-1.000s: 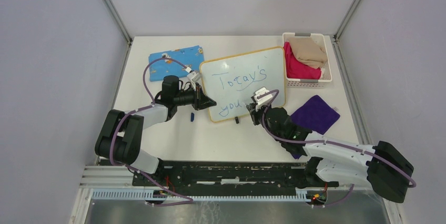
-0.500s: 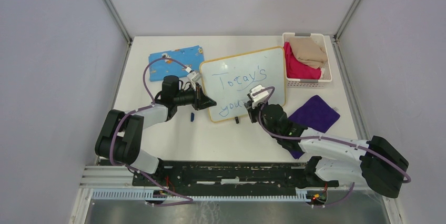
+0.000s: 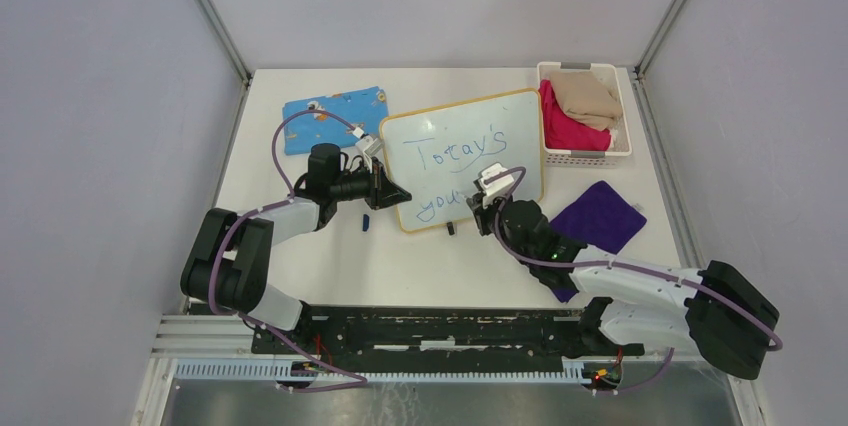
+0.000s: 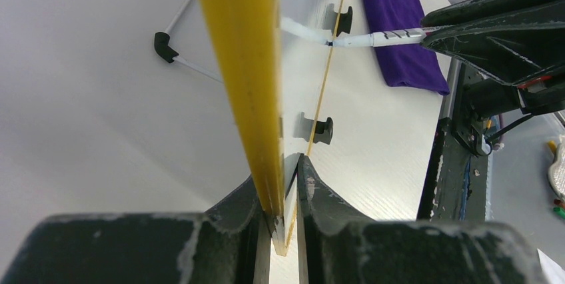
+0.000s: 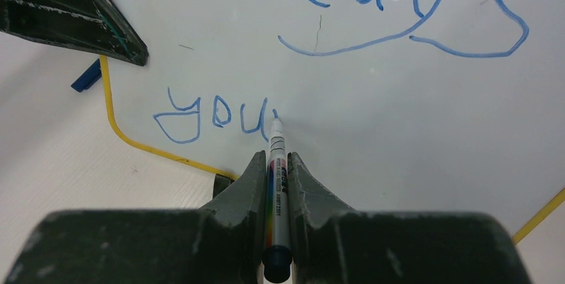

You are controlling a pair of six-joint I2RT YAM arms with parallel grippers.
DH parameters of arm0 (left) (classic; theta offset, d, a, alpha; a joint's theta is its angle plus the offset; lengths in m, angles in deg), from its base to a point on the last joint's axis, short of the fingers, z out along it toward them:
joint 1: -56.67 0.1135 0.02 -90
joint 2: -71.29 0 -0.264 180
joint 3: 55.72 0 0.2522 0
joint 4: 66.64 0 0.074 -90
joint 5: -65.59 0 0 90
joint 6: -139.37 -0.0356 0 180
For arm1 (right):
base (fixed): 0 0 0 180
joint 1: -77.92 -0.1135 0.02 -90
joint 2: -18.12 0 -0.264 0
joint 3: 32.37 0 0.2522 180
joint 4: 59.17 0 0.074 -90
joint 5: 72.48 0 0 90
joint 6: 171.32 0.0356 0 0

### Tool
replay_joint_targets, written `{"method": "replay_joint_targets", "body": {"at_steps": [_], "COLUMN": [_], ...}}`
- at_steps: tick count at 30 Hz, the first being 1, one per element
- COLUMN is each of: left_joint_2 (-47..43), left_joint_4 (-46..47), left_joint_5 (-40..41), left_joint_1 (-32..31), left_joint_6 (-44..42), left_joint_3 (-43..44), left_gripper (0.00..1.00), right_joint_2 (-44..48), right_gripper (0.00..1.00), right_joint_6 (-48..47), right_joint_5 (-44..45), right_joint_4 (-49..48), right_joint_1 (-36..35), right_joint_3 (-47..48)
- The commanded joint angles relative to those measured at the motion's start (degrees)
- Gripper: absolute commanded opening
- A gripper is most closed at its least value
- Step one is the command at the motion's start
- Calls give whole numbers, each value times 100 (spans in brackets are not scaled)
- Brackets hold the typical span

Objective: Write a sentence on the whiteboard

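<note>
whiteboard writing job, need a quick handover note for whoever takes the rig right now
Left gripper: shut on the edge of the whiteboard, holding it.
Right gripper: shut on the marker, tip on the board just after "you".
Done: the sentence reads "Today's" on top, "you" below.
To do: probably finish the second line, then lift the marker off.

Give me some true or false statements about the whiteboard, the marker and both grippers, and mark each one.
The right gripper holds a marker, tip on the whiteboard. True.
The lower line already reads "your day". False: only "you" is written.
The left gripper clamps the whiteboard's edge. True.
The purple cloth lies in the basket. False: it lies on the table.
</note>
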Motion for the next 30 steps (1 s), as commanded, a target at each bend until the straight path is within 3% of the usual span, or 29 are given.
{"method": "replay_joint_targets", "body": {"at_steps": [1,13,30], "left_joint_2": [159,165,168], "left_joint_4": [-621,-654,-698], "left_joint_5": [439,442,475], "left_joint_1": [-128,-148,-165], "left_joint_6": [-605,-609,-610], "left_joint_3": [-16,-1,15], "left_gripper": [20,20,20], "right_joint_2": [147,248,3], "right_gripper": [0,0,0], "right_joint_6": [115,231,51], "right_joint_5": [78,9,145], "right_joint_4": [-126,-130,-122], "right_joint_1": [88,91,159], "right_joint_3": [-293,-553,100]}}
